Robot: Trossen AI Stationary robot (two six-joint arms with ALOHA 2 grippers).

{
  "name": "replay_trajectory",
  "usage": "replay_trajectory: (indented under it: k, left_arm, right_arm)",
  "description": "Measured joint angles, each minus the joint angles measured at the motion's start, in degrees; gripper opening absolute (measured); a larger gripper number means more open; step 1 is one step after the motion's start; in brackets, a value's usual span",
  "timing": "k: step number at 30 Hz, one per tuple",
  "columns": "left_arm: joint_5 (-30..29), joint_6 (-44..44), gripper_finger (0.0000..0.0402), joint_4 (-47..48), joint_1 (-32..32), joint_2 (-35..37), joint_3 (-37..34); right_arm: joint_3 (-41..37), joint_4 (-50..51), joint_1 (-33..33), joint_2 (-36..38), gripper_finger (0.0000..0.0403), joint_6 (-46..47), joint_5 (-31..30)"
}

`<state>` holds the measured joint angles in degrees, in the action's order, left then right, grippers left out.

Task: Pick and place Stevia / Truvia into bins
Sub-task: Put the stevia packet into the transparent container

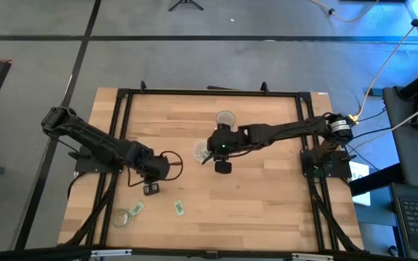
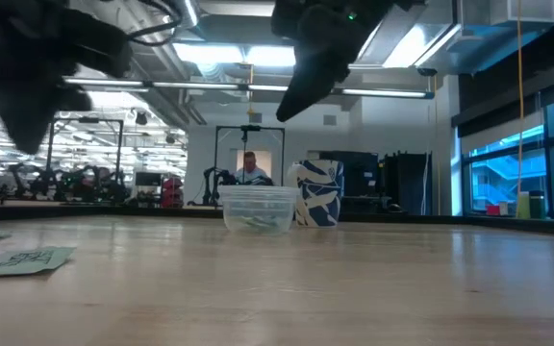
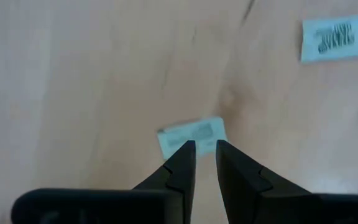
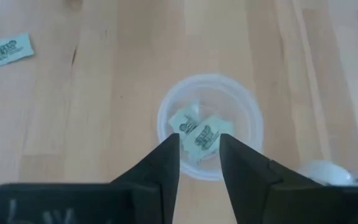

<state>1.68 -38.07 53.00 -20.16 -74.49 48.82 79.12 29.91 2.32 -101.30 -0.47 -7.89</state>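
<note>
1. Bin: small round transparent plastic cup with a whitish rim (image 4: 209,127), upright near the middle of the pale wooden plank table (image 1: 267,210).
2. Inside that cup: two small flat pale green and white paper sachets (image 4: 202,138), one lying partly over the other.
3. Right gripper (image 4: 199,144): raised directly over the cup, touching nothing; its two dark fingers clearly apart, nothing clamped, the cup's contents visible through the gap.
4. Left gripper (image 3: 205,148): low over the table's left part in the high view, well apart from the cup; fingers parted by a narrow slit only, bare wood showing between them, nothing clamped.
5. Just beyond the left fingertips: a pale green loose sachet (image 3: 191,134), flat on the wood; contact with the tips impossible to judge.
6. Farther from that gripper: a printed sachet (image 3: 334,38) with dark lettering, flat on the table, apart from the loose sachet.
7. Seen from above, toward the lower left of the table: a corner sachet (image 1: 136,209) just beside a small flat clear round piece (image 1: 122,217), and a lone sachet (image 1: 179,207) near them.
8. Behind the cup in the low view: a round blue-and-white patterned beaker (image 2: 317,192), upright, apart from the cup.
9. Far off in the room beyond the table: a person (image 2: 250,168).
</note>
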Motion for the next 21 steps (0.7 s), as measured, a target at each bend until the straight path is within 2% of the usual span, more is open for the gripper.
replay_trajectory:
  k: [5, 8, 15, 21]
  left_arm:
    - [-0.90, -5.47, 0.0050, 0.81, -5.68, 0.25, -0.01]
    - [-3.73, -9.32, 0.0048, 0.88, -7.48, 0.06, -0.90]
    - [-4.79, -13.18, 0.0047, -0.35, -8.20, -1.16, -3.43]
    - [-5.26, -13.14, 0.0047, -7.77, -8.25, -3.21, -7.13]
  right_arm:
    - [-3.70, -0.71, 1.10, 1.04, 0.0117, 2.37, -0.01]
    - [-7.17, -5.71, 1.43, 3.06, 0.0117, 3.30, 0.05]
    - [-16.18, -18.98, 2.20, 8.36, 0.0117, 7.25, 0.86]
    - [-23.04, -25.68, 3.11, 14.11, 0.0117, 8.24, 1.08]
